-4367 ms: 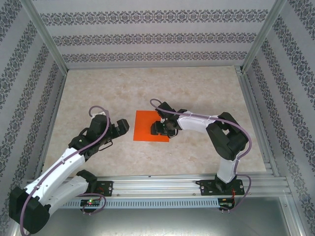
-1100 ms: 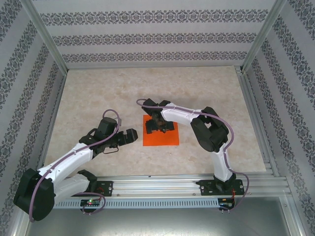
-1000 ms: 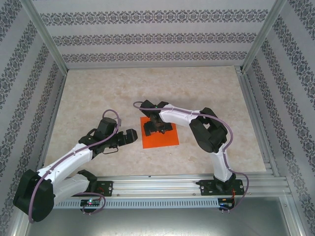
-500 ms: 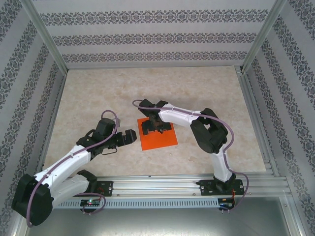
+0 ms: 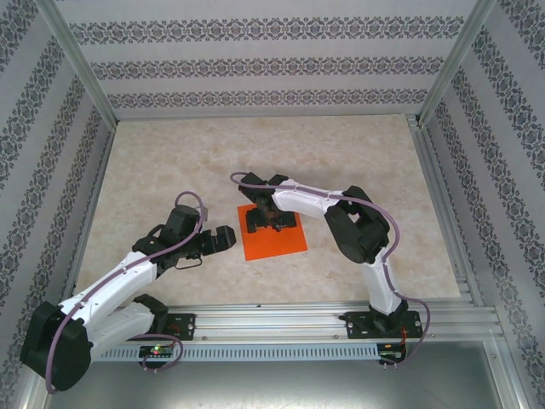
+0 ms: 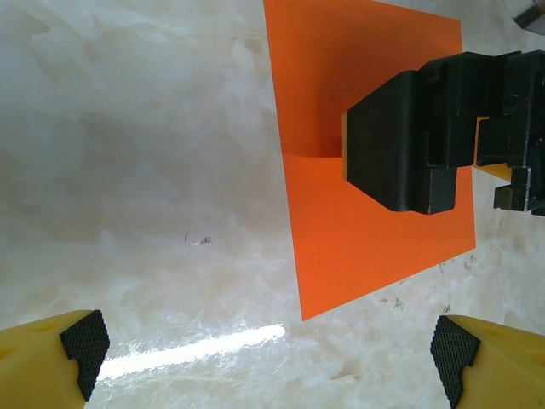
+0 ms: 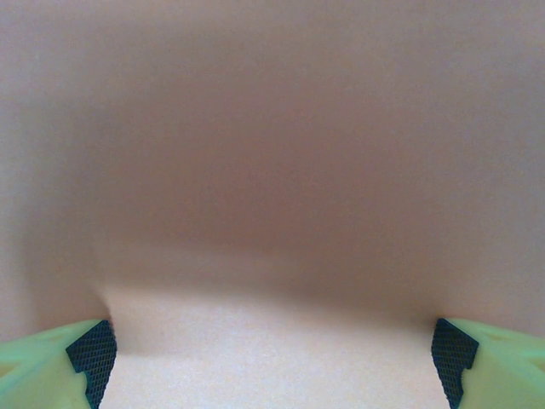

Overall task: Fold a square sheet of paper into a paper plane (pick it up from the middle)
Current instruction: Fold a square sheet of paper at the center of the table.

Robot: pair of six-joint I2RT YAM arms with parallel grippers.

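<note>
The square sheet of paper lies flat on the marble table, bright orange-red and slightly turned. My right gripper stands point-down on the sheet's far left part, its black body covering that area. In the right wrist view its green fingers sit wide apart, open, over a blurred pale surface very near the lens. My left gripper hovers just left of the sheet, open and empty. In its wrist view the paper fills the upper right, and its near corner points toward the gap between the yellow fingers.
Bare marble table stretches left, right and behind the sheet. Patterned walls and aluminium posts box in the workspace. A metal rail carrying both arm bases runs along the near edge.
Over the last second the right gripper and the sheet under it have slid slightly left, toward the left gripper. The left arm has hardly moved. Both grippers have stayed open.
</note>
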